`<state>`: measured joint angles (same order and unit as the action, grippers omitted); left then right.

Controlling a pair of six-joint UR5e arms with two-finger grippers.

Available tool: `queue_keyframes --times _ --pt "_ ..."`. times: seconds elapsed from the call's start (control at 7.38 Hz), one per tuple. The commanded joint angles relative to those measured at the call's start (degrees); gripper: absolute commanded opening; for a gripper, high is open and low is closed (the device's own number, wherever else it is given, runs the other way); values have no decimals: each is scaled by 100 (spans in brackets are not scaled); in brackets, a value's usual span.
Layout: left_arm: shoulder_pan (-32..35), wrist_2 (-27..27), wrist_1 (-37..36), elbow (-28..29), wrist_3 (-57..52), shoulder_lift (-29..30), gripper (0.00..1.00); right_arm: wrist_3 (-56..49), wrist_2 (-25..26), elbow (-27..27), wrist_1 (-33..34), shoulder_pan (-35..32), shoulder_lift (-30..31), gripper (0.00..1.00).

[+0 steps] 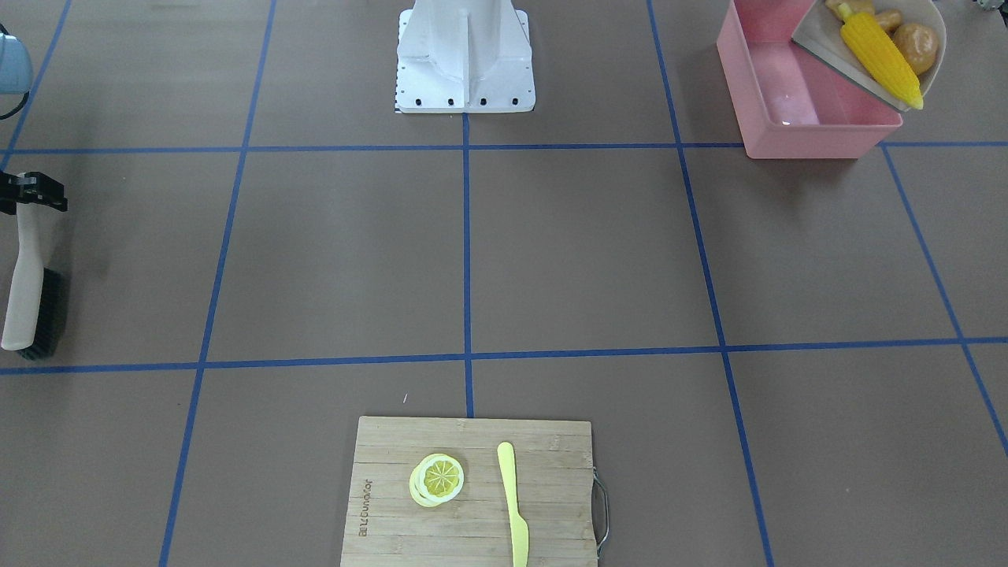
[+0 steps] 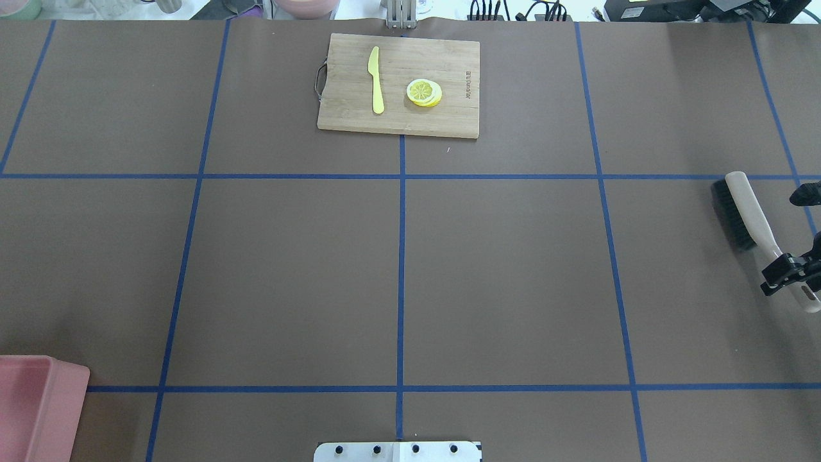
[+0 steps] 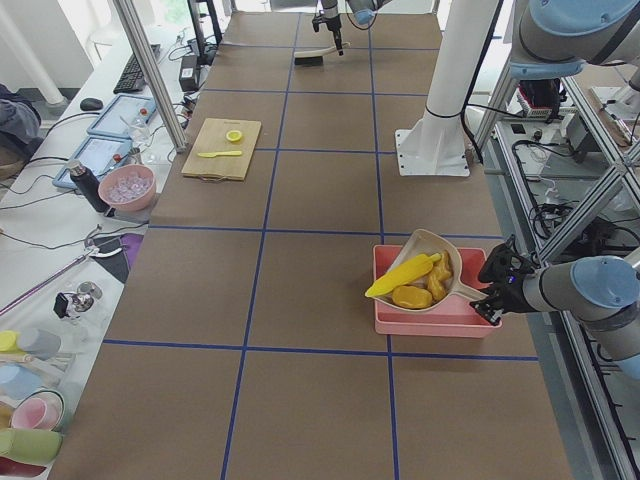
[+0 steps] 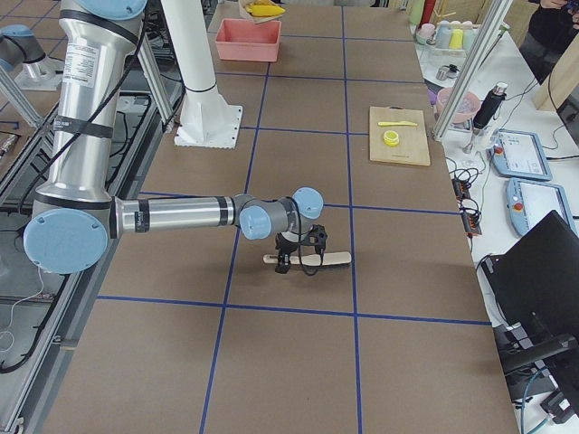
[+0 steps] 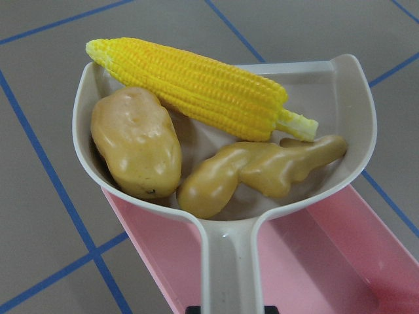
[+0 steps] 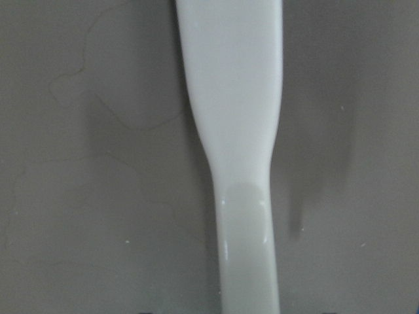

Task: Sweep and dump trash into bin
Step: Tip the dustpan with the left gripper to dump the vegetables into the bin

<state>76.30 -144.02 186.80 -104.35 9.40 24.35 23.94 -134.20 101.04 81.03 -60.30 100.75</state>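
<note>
1. Corn cob (image 5: 196,85), potato (image 5: 134,140) and ginger root (image 5: 262,170) lie in dustpan (image 5: 353,111) over pink bin (image 1: 819,138), which the overhead view mostly cuts off.
2. Left gripper (image 3: 493,288), barely visible, pinches the dustpan handle.
3. Right gripper (image 2: 786,269) is open just above the brush (image 2: 747,208) handle.

Small dark brand imprint burned along the short edge of the bamboo cutting board (image 1: 551,472) opposite its metal handle (image 1: 603,510), near the lemon slice (image 1: 437,479), letters too small and turned to read, nothing else legible
</note>
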Motion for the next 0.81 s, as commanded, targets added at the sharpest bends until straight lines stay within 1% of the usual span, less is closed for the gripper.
queue_keyframes --times 0.0,0.14,0.27,0.41,0.54,0.68 --pt "113 -100 -545 -15 -865 -298 0 22 -10 56 0 -17 -21 100" --pt "166 -100 -826 -120 -1235 -377 0 23 -10 82 0 -70 -21 100" --pt "253 -100 -1368 -434 -1874 -596 0 23 -10 91 0 -105 -21 100" --pt "298 -100 -1713 -690 -2263 -789 0 31 -19 91 0 -149 -82 100" --pt "385 -91 -1952 -692 -2763 -791 0 23 -27 91 0 -167 -91 100" --pt "551 -99 -2415 -805 -3473 -809 0 31 -27 83 0 -175 -134 100"
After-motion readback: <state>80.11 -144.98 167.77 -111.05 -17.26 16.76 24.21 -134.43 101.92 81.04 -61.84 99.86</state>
